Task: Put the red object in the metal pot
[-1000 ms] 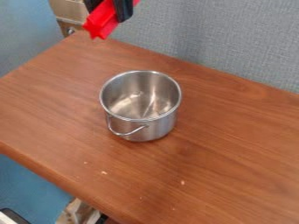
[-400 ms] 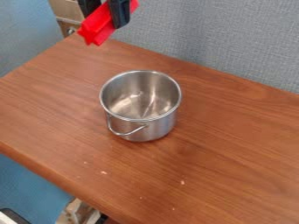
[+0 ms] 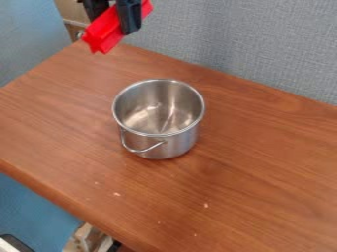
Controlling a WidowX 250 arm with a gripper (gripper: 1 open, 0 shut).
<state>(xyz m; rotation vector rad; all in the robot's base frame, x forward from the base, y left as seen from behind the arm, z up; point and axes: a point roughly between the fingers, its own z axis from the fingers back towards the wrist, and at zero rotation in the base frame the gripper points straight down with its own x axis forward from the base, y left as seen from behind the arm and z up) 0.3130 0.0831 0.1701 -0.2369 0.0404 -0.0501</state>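
metal pot [image 3: 160, 118] sitting upright near the middle of the wooden table [image 3: 250, 187], wire handle hanging toward the near edge. beyond it, above the far left corner, gripper [image 3: 121, 14] clamping the red object [image 3: 104, 34], holding it tilted in the air, well apart from the pot.
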